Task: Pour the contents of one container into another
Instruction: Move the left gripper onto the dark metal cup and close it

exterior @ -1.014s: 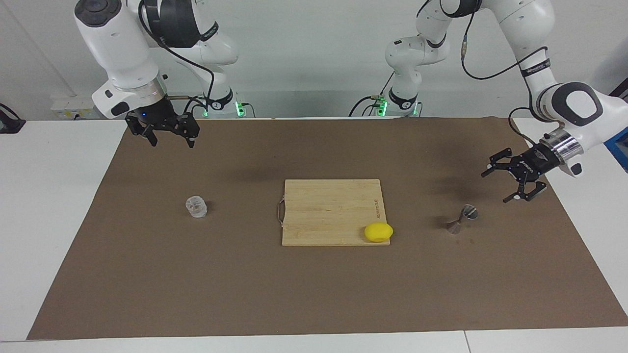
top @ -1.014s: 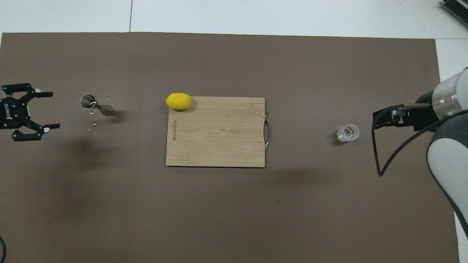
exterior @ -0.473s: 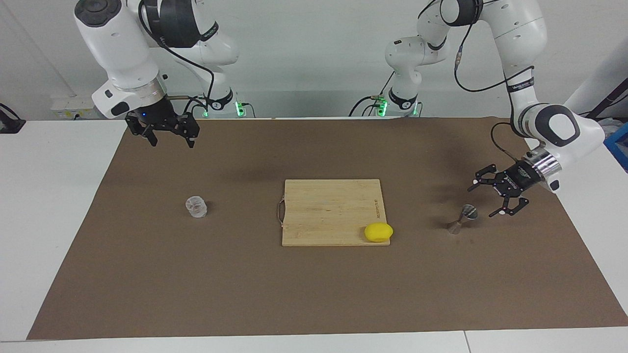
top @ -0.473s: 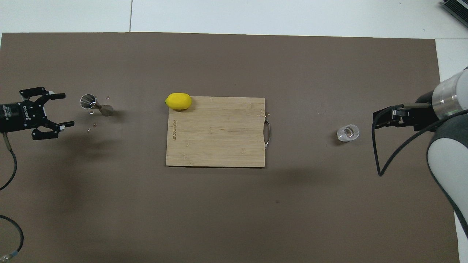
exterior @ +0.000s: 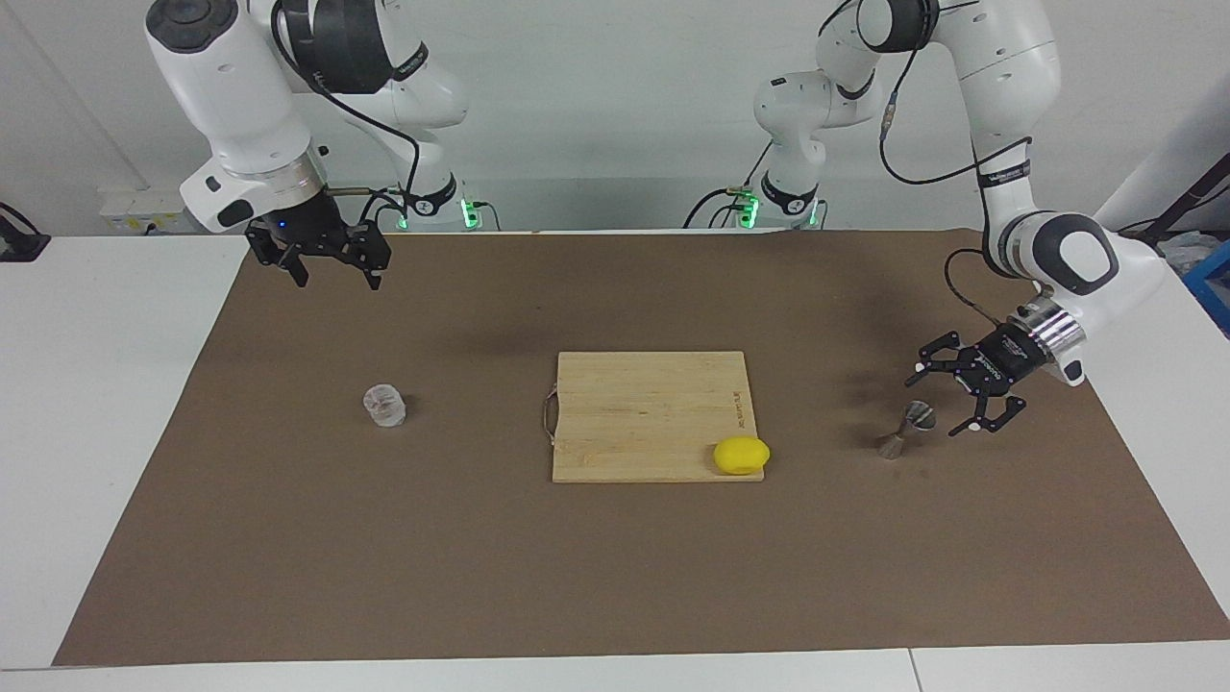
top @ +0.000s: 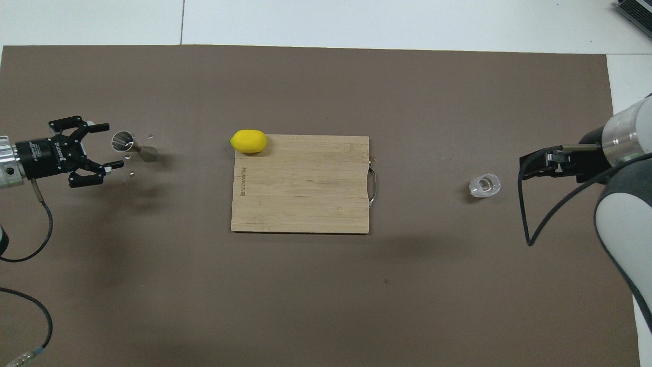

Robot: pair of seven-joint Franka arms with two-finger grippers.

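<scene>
The left gripper (exterior: 951, 399) is hanging low beside the jigger (exterior: 906, 429), its fingers spread wide and gripping nothing. The jigger is sitting just off the fingertips, toward the cutting board (exterior: 653, 413), standing upright: one cone's round mouth is facing up, the other is down on the mat. In the overhead view the left gripper (top: 101, 145) is lining up its open jaws on either side of that mouth, not yet touching it. My judgement is that the coming grasp is turning on this: the fingers are needing to straddle the narrow waist, which lies below the upper mouth.

The right gripper (exterior: 329, 261) is waiting in the air, open and empty, over the mat at the right arm's end. The tumbler (exterior: 384, 405) is standing upright well apart from the board on that side, so the right arm is the nearer one to it.

A lemon (exterior: 741, 455) is resting on the board's corner toward the jigger. The brown mat (exterior: 615, 577) is covering the white table (exterior: 96, 384); a pale wall is rising at the robots' end.
</scene>
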